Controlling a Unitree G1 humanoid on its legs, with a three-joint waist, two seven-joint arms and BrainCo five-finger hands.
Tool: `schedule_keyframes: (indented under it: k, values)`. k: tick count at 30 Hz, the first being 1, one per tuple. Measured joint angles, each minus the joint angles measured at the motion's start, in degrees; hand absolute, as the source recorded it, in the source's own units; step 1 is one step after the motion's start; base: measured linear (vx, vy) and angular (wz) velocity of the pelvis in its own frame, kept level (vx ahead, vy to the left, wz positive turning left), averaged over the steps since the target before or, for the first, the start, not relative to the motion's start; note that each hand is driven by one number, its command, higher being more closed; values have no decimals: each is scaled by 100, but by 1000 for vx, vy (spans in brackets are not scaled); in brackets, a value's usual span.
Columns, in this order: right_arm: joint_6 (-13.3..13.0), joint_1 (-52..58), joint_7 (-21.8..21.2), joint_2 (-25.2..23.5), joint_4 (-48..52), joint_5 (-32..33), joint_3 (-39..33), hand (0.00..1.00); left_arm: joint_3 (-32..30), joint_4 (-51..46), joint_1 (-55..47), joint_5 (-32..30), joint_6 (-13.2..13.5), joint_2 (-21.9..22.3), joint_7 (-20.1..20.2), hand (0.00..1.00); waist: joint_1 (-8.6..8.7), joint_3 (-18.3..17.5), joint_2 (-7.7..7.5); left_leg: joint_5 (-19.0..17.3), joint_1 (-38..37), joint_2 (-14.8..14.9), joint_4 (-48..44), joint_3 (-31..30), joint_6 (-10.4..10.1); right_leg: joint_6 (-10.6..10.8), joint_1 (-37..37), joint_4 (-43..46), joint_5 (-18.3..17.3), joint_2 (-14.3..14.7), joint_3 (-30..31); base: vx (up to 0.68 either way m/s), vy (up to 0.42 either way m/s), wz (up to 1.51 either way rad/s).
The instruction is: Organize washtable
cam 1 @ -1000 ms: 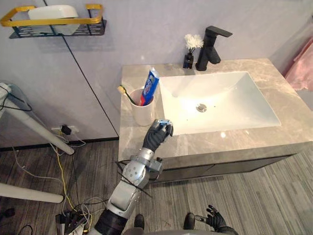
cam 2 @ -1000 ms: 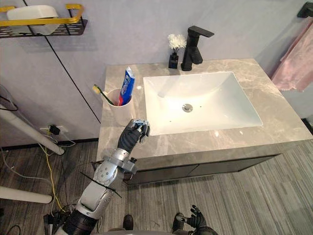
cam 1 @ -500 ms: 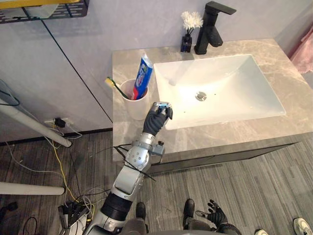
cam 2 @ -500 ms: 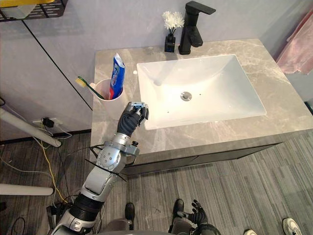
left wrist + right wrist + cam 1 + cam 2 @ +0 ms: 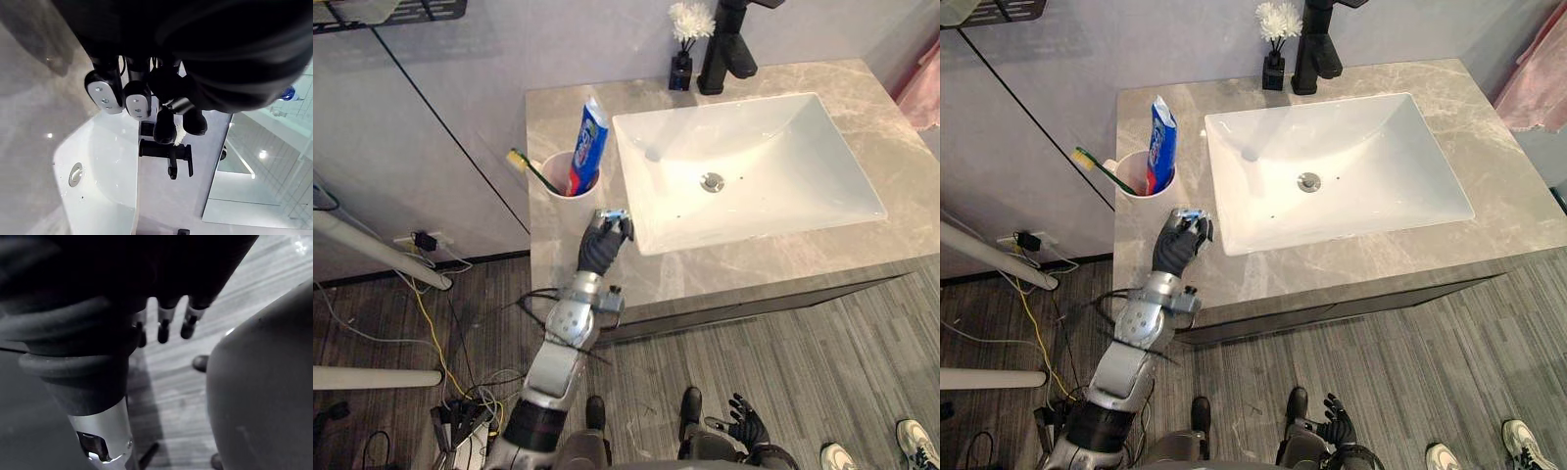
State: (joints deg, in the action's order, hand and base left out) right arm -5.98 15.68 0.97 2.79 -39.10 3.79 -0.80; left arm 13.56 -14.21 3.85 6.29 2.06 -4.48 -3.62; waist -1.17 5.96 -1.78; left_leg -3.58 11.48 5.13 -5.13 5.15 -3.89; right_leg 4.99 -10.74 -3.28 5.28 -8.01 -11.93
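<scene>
Cup left of sink, left hand nearest
On the counter the cup holds upright toothpaste and a toothbrush slanting away from the sink; left hand, curled on nothing visible, lies just before it at the sink's near-left corner; right hand hangs slack.

The two eye views look steeply down from the head, well above the counter and the floor before it. Both take in the sink, cup, faucet and left hand, and the right eye view sets them a little further left. The left wrist view looks from very close past that hand, across the sink toward the faucet and wall. The right wrist view faces down along the right hand to the floor, close behind its fingers
</scene>
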Motion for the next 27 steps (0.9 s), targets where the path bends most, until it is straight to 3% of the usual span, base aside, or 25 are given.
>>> schedule_keyframes:
  k: [3,4,10,17,22,27]
  values:
    - [1,8,-6,0,-21,-18,-2,0,68,-242,-442,223,-23,-25,236,100,-35,3,13,-88,-59,1,-133,-44,5,5,184,-31,-7,0,-78,-2,-8,13]
    - [1,15,-9,2,-51,-56,-2,0,124,-297,-578,315,-26,-32,274,100,-130,6,20,-119,-78,-2,-173,-52,12,9,235,-38,-11,-4,-85,-21,-3,3]
    - [-4,-64,-87,59,-281,-158,31,0,466,-392,-1084,1005,-70,-147,610,100,-289,-39,25,-109,-124,-22,-138,-195,3,15,359,-60,-30,-4,-227,-23,-14,12]
    - [25,-291,-126,220,-785,-176,359,0,488,248,-852,910,-60,-298,585,100,-258,-403,62,41,-295,-93,128,-350,-23,6,533,-224,-20,8,-391,16,-13,8]
    - [41,-416,-126,208,-961,-213,434,0,316,822,-280,639,-3,-313,357,100,-243,-467,-21,154,-394,-107,338,-353,-23,-2,534,-229,-14,2,-399,-7,-6,1]
    - [130,-421,-121,163,-977,-215,495,0,-172,1399,247,338,88,-328,80,100,-91,-521,-179,215,-492,-117,492,-335,-17,-1,538,-237,-7,-3,-371,-3,-2,-3]
